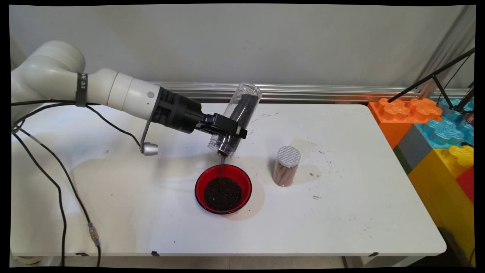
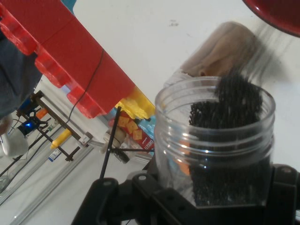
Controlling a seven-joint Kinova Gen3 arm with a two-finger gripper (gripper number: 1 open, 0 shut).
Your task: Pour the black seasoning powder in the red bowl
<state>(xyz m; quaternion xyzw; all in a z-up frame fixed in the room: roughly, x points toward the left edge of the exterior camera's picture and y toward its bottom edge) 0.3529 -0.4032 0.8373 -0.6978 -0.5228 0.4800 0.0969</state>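
**Tilted jar held over red bowl**

Main view: The gripper [image 1: 226, 130] reaches in from 9 o'clock, and its fingers are closed around a clear plastic jar [image 1: 235, 119]. The jar is tilted, mouth down toward 7 o'clock, base up toward 1 o'clock. Dark grains [image 1: 242, 108] lie inside it, and a thin dark stream falls from the mouth. Directly below, at 6 o'clock of the jar, a red bowl [image 1: 223, 188] sits on the white counter [image 1: 341, 212] with a pile of the same dark grains in it. At 3 o'clock of the bowl, apart from it, stands a second jar [image 1: 286, 166] with a perforated white lid and brownish contents. Coloured building blocks [image 1: 435, 129] are stacked beyond the counter's 3 o'clock edge.

Hand view: The jar's threaded open mouth [image 2: 213, 140] fills the lower right, gripped from both sides. Dark grains slide toward the rim. The bowl's rim [image 2: 276, 14] shows at 1 o'clock.
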